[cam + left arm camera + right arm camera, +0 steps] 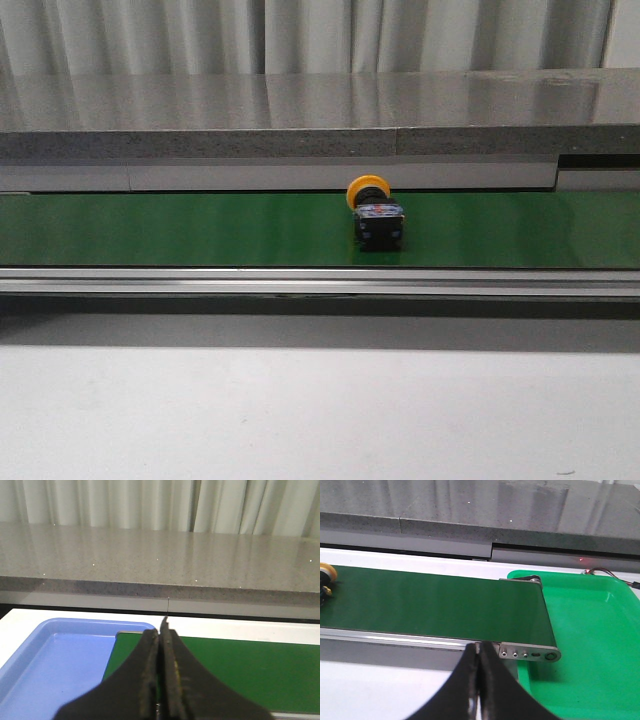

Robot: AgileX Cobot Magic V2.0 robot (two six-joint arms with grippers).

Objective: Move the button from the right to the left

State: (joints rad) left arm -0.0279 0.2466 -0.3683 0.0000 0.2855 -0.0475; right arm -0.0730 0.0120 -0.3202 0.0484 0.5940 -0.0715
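The button [374, 214], a yellow-orange cap on a black boxy body with bluish marks, lies on the green conveyor belt [180, 228] a little right of centre in the front view. Its cap also shows at the edge of the right wrist view [326, 575]. No gripper shows in the front view. My left gripper [161, 630] is shut and empty, over the belt's end beside a blue tray [55, 655]. My right gripper [478, 650] is shut and empty, in front of the belt's other end, near a green tray [590, 630].
A grey stone ledge [320, 115] runs behind the belt, with curtains behind it. A metal rail [320, 282] borders the belt's front edge. White tabletop [320, 410] lies in front.
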